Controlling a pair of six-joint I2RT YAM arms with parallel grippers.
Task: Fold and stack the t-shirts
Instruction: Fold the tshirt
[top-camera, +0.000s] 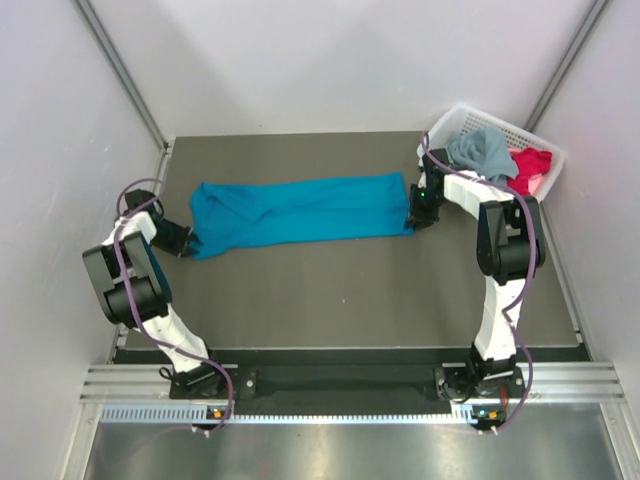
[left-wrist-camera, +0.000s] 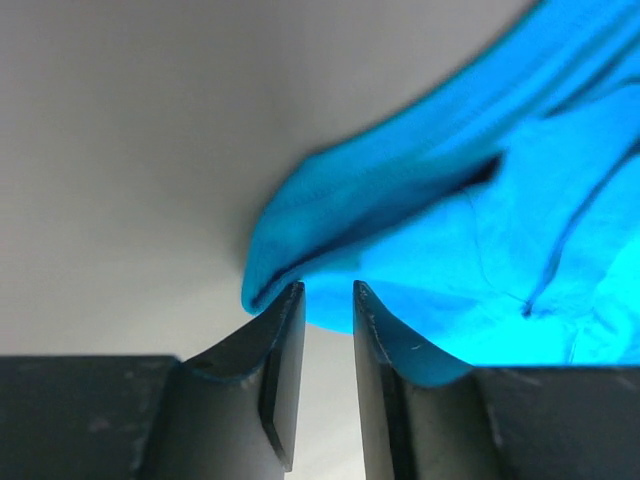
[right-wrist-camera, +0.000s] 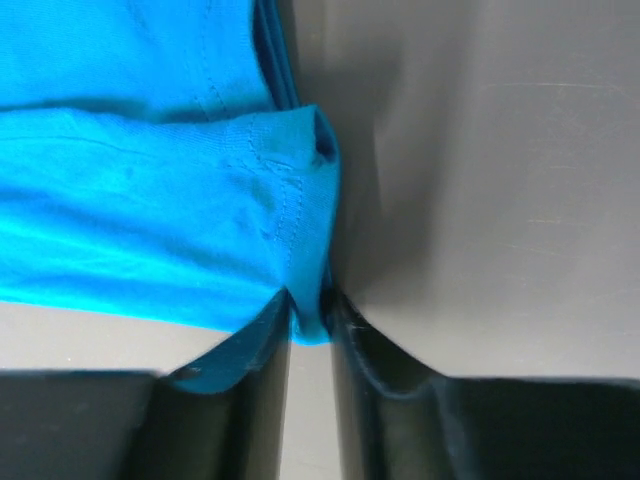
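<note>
The teal-blue t-shirt (top-camera: 300, 210) lies stretched into a long band across the dark table, wrinkled at its left end. My left gripper (top-camera: 190, 240) sits low at that left end. In the left wrist view its jaws (left-wrist-camera: 328, 288) stand open a narrow gap, with the shirt's hemmed edge (left-wrist-camera: 330, 230) just past the tips and nothing between the fingers. My right gripper (top-camera: 417, 215) is at the shirt's right end. There a stitched corner of the cloth (right-wrist-camera: 290, 210) lies loose between its opening fingertips (right-wrist-camera: 308, 300).
A white lattice basket (top-camera: 553, 152) stands at the back right corner, close behind the right arm. It holds a grey-blue t-shirt (top-camera: 482, 150) and a red-pink one (top-camera: 530, 168). Grey walls close in on both sides of the table (top-camera: 330, 300).
</note>
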